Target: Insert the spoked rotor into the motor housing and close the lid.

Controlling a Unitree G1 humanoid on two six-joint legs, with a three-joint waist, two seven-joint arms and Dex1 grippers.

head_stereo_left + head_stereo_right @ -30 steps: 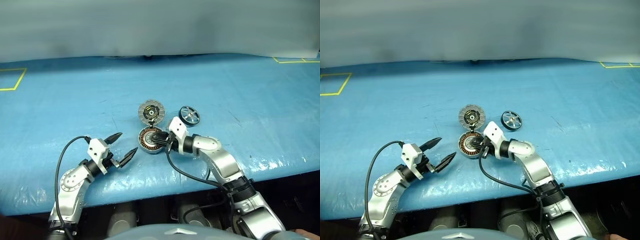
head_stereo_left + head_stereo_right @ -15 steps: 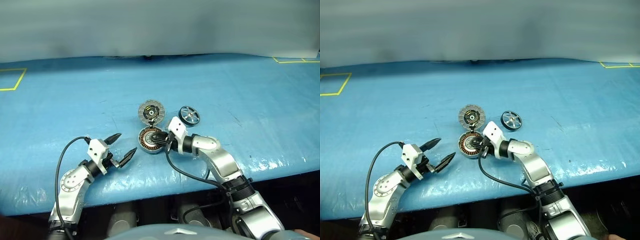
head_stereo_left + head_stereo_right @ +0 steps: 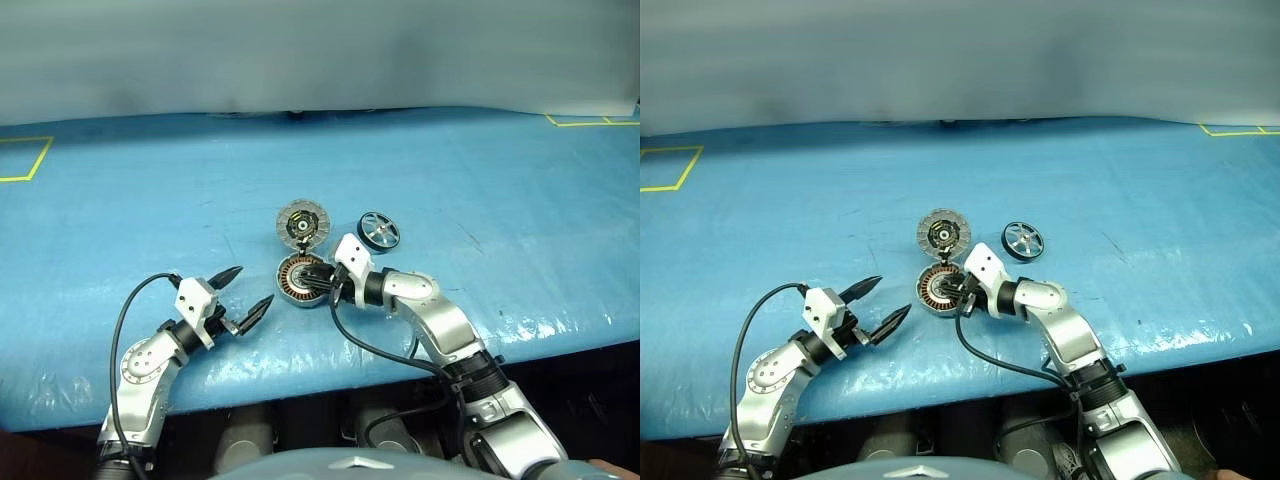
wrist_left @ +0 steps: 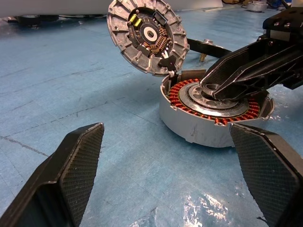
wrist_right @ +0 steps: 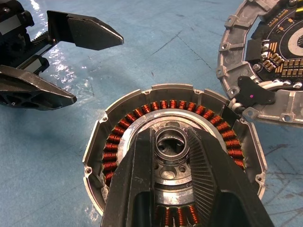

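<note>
The motor housing [image 3: 293,282], a silver cup with copper windings, lies on the blue table. Its lid [image 3: 302,223] is hinged open behind it, with the grey inner face up. To the right of the lid lies the spoked rotor [image 3: 378,229], black-rimmed, tilted and untouched. My right gripper [image 5: 172,135] reaches into the housing, its two fingers [image 5: 137,175] closed against either side of the silver centre hub [image 5: 172,144]. My left gripper [image 3: 252,288] hovers open to the left of the housing, pointing at it, with nothing between its fingers [image 4: 71,175].
The blue plastic-covered table [image 3: 500,180] stretches wide around the parts. Yellow tape marks sit at the far left [image 3: 25,160] and far right [image 3: 590,121] corners. The near table edge [image 3: 300,385] runs just below both grippers.
</note>
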